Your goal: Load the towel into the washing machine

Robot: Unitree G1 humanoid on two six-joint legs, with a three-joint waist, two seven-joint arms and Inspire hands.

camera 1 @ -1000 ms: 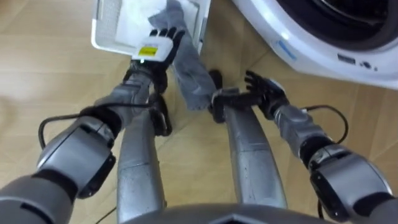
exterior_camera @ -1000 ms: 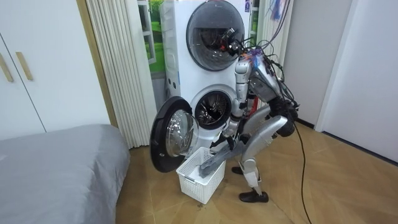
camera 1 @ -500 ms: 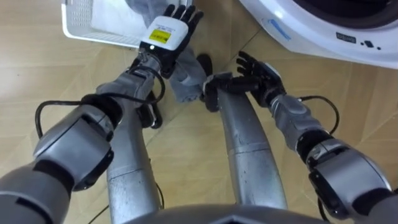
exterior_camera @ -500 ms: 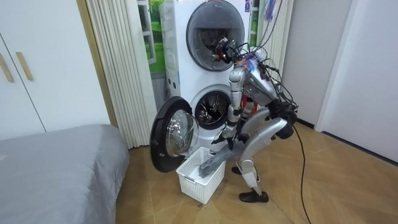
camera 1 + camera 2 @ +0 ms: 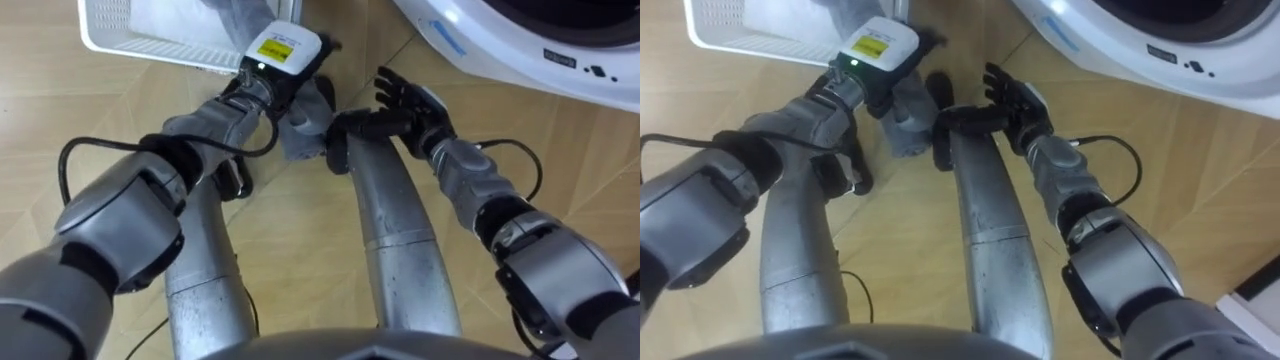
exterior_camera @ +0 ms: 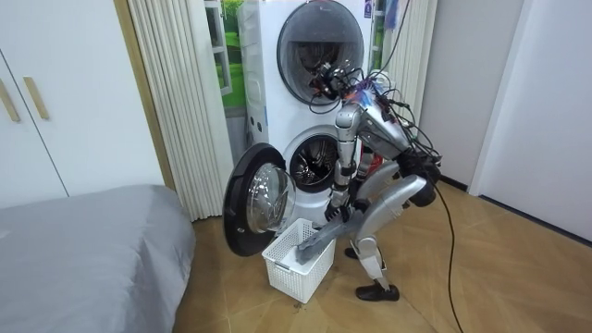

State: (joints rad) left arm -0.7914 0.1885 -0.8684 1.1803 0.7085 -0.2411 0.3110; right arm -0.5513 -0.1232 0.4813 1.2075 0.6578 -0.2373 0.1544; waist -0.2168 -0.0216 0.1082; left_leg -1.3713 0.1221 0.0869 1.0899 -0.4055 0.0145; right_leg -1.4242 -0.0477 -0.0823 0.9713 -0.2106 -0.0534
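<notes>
Left hand [image 5: 282,52] lies on the grey towel [image 5: 300,125], which drapes over the white basket's [image 5: 140,42] right corner rim, 1 end floorward, placed for lifting; its grasp cannot be told. Right hand [image 5: 408,98], splayed and empty, hangs below the washing machine [image 5: 520,50], probably to assist.

A long grey cloth towel [image 6: 313,246] trails out of the white slatted plastic basket [image 6: 294,270], slanting up over its rim. Just behind, the white front-loading washing machine [image 6: 314,162] stands with its round door [image 6: 252,211] swung wide open.
</notes>
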